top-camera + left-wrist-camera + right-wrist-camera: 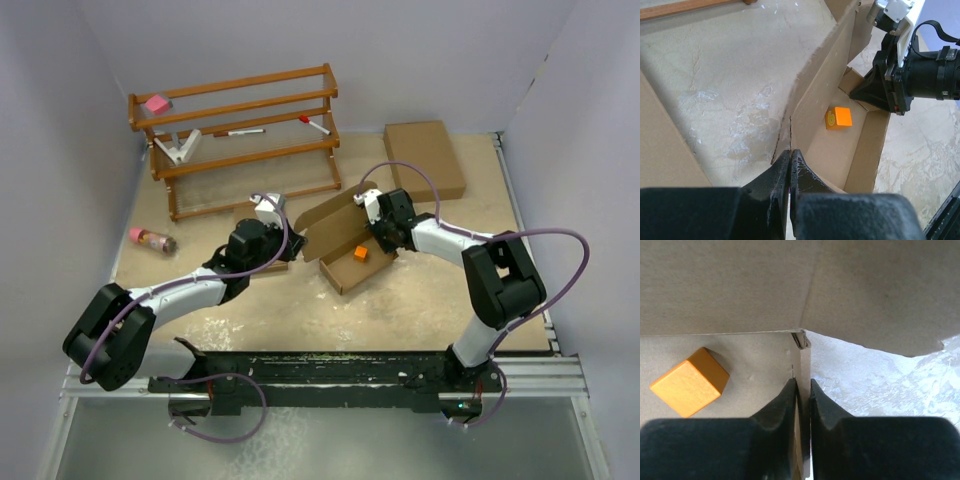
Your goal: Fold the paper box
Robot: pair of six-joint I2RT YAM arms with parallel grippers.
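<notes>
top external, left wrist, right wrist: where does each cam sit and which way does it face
top external: above and behind the arms, looking down at the table; both arms show.
left wrist: on the left arm, looking along the left claw pinching a paper box wall; right arm shows.
right wrist: looking along the right claw pinching another wall.
All three share the orange block.

Top view overhead, far; wrist views close; all share paper box (328,232).

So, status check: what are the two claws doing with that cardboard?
Left gripper shut on paper box wall. Right gripper shut on another wall. Box half-formed, lid flap up. Orange block inside.
</notes>
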